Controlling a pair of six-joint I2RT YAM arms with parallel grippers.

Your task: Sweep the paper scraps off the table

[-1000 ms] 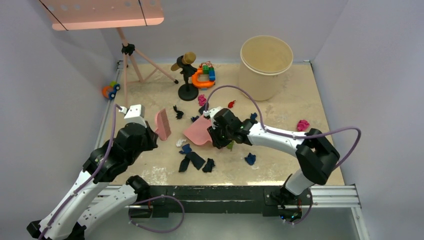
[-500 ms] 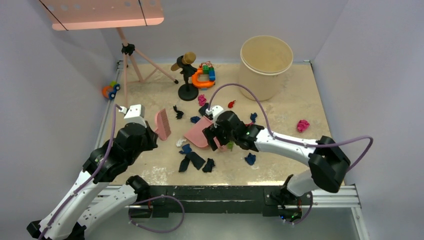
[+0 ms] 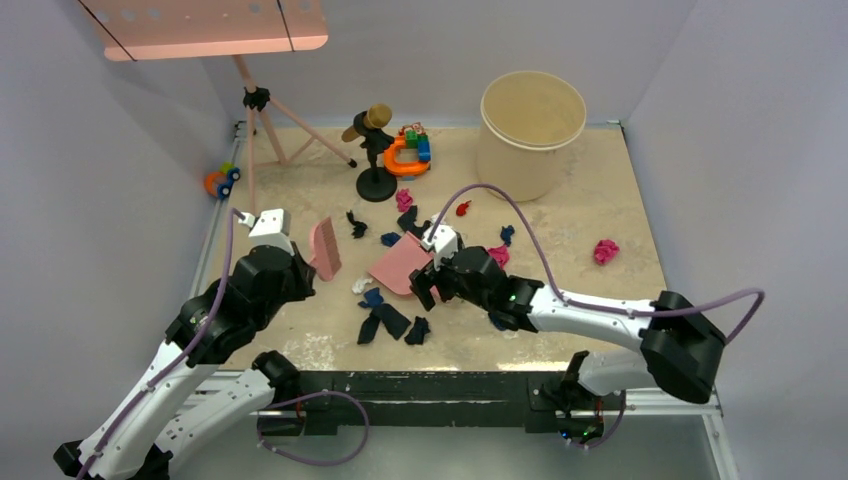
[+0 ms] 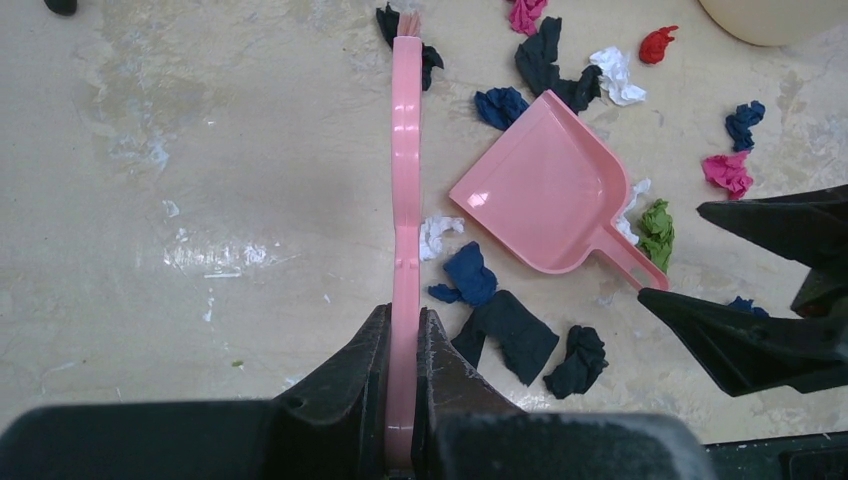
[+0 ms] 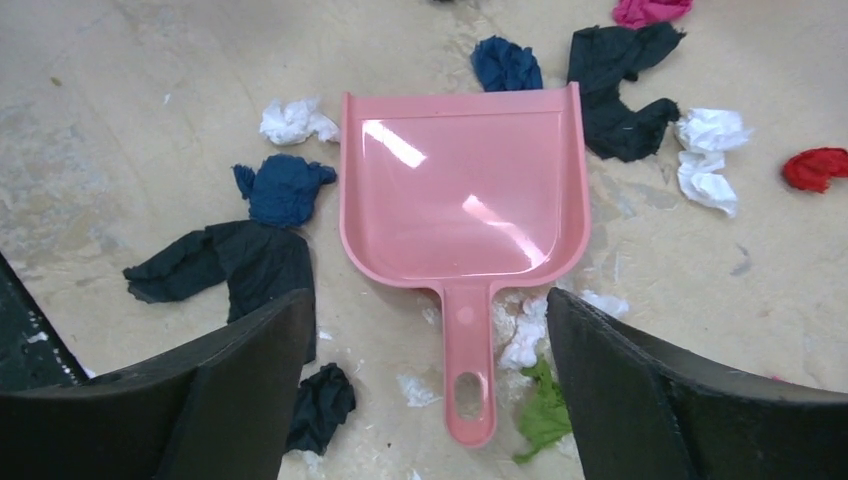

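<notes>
Dustpan (image 5: 460, 200) lies free, right end effector (image 5: 428, 310) backed off it wide open; left end effector (image 4: 402, 330) clamps brush (image 4: 405, 150).

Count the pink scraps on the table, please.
3 pink scraps: one by the stand, one just behind the right arm, one far right, alone. The arms may hide others.

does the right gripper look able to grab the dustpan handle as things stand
Probably yes: the right gripper is open, the dustpan handle lies bare between its fingers, only paper scraps beside it.
</notes>
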